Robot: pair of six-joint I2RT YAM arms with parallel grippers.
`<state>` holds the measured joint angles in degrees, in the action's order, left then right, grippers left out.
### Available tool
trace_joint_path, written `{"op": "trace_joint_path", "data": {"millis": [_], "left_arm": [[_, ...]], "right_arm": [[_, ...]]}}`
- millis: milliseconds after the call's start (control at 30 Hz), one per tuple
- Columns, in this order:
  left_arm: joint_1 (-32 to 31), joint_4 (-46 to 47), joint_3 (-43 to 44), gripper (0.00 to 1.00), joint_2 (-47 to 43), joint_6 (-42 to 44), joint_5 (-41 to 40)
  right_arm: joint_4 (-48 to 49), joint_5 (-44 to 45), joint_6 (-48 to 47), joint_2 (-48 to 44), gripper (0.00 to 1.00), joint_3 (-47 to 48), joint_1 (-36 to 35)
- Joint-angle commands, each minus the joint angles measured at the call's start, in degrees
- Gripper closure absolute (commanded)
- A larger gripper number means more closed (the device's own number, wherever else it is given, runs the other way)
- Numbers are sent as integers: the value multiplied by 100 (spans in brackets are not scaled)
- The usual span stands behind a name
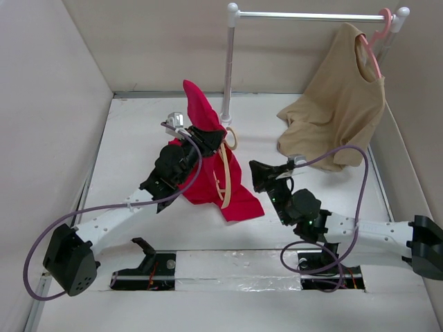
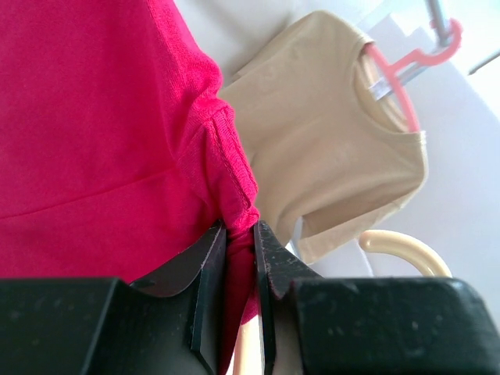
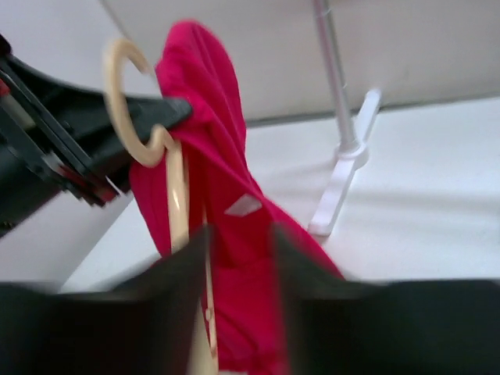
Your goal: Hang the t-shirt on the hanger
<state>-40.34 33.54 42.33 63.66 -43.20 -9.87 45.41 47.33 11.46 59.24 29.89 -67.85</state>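
Note:
My left gripper [image 1: 210, 137] is shut on a fold of the red t-shirt [image 1: 208, 176] and holds it up, so the cloth drapes down to the table. The left wrist view shows the pinch [image 2: 241, 234] on the red cloth [image 2: 94, 117]. The beige hanger [image 1: 225, 174] hangs against the shirt, its hook [image 1: 231, 137] right by the left jaws. The hook also shows in the left wrist view [image 2: 406, 248]. My right gripper [image 1: 258, 173] is almost shut, just right of the shirt. In the right wrist view it [image 3: 238, 234] faces the t-shirt [image 3: 226, 195] and the hanger [image 3: 176, 195], touching neither.
A white clothes rack [image 1: 228, 62] stands at the back, its foot behind the shirt [image 3: 344, 168]. A tan shirt [image 1: 339, 104] hangs on a pink hanger [image 1: 377, 41] from the rail's right end. Walls close in on the left, back and right.

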Motion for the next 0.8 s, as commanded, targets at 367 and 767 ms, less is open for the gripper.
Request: {"op": "trace_joint_path", "data": {"millis": [367, 767], "left_arm": [[70, 127, 303, 100, -846, 102, 125], [70, -286, 390, 100, -1260, 22, 205]], "right_arm": [[-463, -2387, 1605, 1394, 48, -247, 897], [73, -2878, 1341, 2644, 35, 34, 1556]]}}
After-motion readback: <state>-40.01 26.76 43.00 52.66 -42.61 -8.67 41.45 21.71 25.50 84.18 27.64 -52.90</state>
